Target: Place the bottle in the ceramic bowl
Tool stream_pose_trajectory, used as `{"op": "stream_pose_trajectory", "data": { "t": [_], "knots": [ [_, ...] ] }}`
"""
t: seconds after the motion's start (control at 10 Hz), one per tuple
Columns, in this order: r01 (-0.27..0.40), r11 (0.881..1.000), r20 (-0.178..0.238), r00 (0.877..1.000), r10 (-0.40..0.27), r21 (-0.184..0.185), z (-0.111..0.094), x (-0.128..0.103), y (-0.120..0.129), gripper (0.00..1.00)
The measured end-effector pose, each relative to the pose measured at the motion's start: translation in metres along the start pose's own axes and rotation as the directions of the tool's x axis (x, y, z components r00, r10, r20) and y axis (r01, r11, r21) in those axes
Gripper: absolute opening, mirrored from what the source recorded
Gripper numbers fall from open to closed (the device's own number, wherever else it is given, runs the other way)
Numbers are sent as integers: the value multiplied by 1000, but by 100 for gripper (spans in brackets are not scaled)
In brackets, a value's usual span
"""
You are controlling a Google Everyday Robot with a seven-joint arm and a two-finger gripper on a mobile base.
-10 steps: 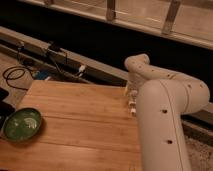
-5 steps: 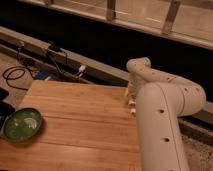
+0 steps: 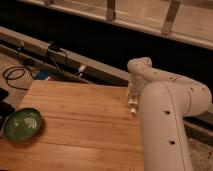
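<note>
The dark green ceramic bowl (image 3: 23, 125) sits on the wooden table (image 3: 80, 125) at its left edge. My gripper (image 3: 133, 98) hangs from the white arm (image 3: 165, 115) over the table's right edge, far right of the bowl. A small clear bottle (image 3: 132, 108) shows between the gripper's fingers, at or just above the wood. Whether the gripper holds it cannot be told.
Black cables (image 3: 15, 75) and a blue object (image 3: 42, 76) lie on the floor behind the table's left end. A long dark ledge (image 3: 75, 55) and a railing (image 3: 150, 20) run along the back. The arm's large white link covers the table's right front corner.
The arm has shifted slightly to the right and the gripper has dropped a little at the table's right edge. The bowl has not moved.
</note>
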Motion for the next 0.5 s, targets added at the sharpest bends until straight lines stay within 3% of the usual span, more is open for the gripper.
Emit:
{"op": "stream_pose_trajectory", "data": {
  "t": [0.3,0.5],
  "knots": [
    [25,999,34,999,-24,-30,-17,-1,6,0],
    [99,994,95,991,-95,-44,-56,-6,31,0]
  ]
}}
